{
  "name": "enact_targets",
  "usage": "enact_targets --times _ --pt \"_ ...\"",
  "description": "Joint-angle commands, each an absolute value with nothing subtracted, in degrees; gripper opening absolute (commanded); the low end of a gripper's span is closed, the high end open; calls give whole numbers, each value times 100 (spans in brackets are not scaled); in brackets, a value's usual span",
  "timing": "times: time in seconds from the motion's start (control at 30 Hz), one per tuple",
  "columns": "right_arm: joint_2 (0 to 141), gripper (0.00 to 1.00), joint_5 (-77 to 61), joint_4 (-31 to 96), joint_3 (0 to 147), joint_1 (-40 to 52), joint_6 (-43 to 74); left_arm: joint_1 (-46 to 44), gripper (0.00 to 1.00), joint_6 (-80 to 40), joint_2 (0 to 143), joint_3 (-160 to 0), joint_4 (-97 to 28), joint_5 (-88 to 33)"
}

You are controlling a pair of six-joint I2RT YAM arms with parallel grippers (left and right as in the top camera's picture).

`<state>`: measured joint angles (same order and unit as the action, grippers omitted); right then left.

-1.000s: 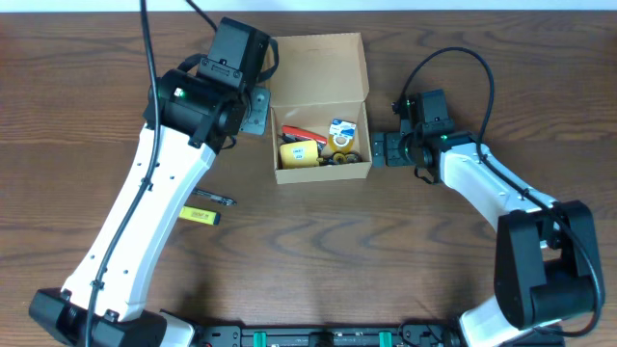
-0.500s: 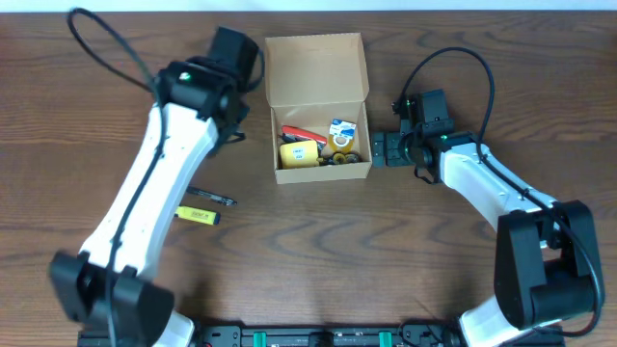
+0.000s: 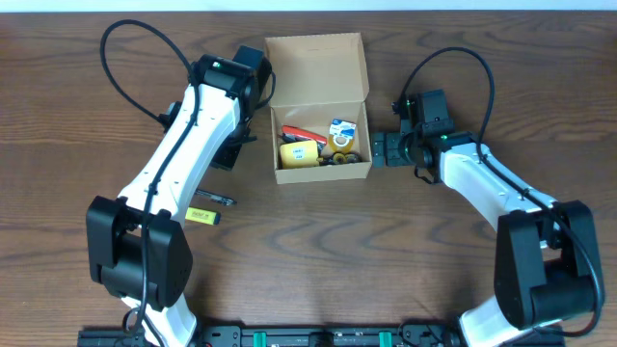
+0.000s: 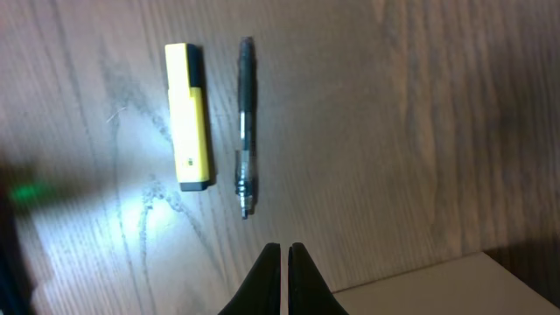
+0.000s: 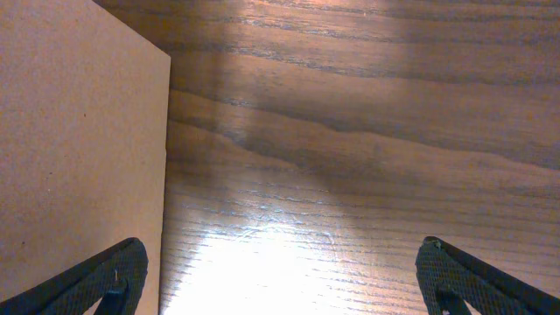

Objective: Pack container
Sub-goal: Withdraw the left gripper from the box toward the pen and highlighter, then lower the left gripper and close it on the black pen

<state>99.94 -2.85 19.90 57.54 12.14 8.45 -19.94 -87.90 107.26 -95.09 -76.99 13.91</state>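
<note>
The container, a tan cardboard box, stands open at mid table with its lid upright at the back. Inside lie a yellow item, a red tool and small rolls. Left of it, my left gripper hangs above the table, shut and empty. Ahead of it in the left wrist view lie a yellow highlighter and a dark pen. My right gripper is open beside the box's right wall, with bare wood between its fingers.
The highlighter and the pen lie side by side on the wooden table, front left of the box. A pale corner shows at the lower right of the left wrist view.
My left arm has swung round, and its shut gripper has moved from the box's left wall toward the front. The right arm has not moved.
</note>
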Motion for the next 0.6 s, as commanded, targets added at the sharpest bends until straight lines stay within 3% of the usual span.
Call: enact_targets --times 0.0,0.57 --pt "10047 99 -285 1994 5741 1199 762 -1986 6 -8342 10617 -9476 -7662 1518" --pt "10047 99 -285 1994 5741 1199 762 -1984 6 -6082 10320 -9476 -7063 1568"
